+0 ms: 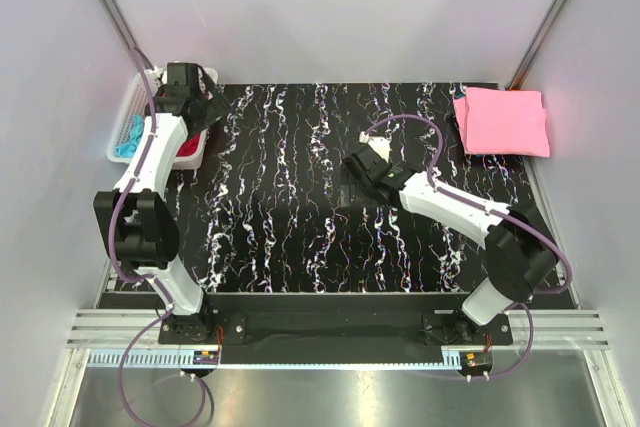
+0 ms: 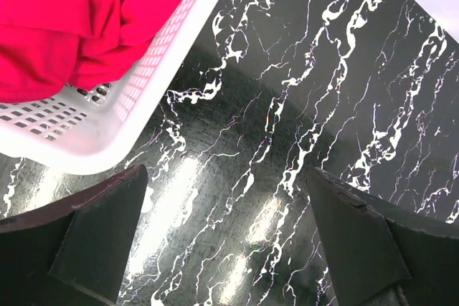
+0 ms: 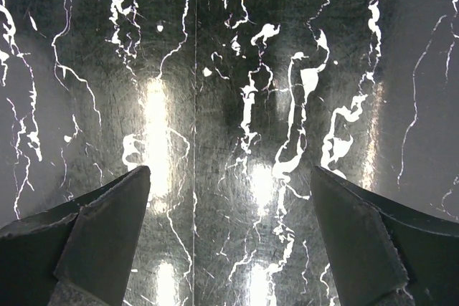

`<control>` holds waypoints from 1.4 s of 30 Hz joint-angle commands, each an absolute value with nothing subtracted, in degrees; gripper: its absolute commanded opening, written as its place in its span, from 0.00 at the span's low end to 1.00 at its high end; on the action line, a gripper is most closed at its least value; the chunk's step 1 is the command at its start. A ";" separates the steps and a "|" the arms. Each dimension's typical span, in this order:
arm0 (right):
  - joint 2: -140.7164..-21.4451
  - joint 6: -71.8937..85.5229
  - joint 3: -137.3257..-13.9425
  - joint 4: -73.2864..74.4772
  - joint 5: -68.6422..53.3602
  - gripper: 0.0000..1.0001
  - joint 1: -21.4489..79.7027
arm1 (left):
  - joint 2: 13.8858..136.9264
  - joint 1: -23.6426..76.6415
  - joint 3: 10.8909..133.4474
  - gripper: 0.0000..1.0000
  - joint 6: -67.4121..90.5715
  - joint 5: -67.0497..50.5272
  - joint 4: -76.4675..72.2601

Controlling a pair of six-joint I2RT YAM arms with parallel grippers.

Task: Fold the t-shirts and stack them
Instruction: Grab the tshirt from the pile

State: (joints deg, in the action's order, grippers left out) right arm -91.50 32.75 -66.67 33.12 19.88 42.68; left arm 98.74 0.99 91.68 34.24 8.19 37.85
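Note:
A folded light pink t-shirt lies at the far right of the black marble table. A crumpled crimson red t-shirt lies in the white lattice basket at the far left; it also shows in the top view, with a turquoise one beside it. My left gripper is open and empty, just right of the basket above bare table; in the top view it is at the basket's far end. My right gripper is open and empty over the middle of the table.
The basket stands at the table's far left corner against the white wall. White walls enclose the table on three sides. Metal rails run along the near edge by the arm bases.

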 commanded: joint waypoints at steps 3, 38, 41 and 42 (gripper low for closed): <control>-92.90 31.55 -67.76 30.59 19.25 1.00 43.24 | 97.56 0.00 95.45 0.99 31.20 6.33 36.47; -99.76 31.82 -69.17 26.02 13.36 1.00 40.26 | 121.55 -21.80 111.19 0.72 32.34 -1.76 34.37; -98.79 31.55 -68.91 25.93 12.75 1.00 39.11 | 121.64 -21.62 109.87 0.65 32.61 -0.09 33.58; -98.53 31.64 -68.91 25.93 12.66 1.00 38.85 | 121.55 -21.36 109.52 0.63 32.61 1.39 33.40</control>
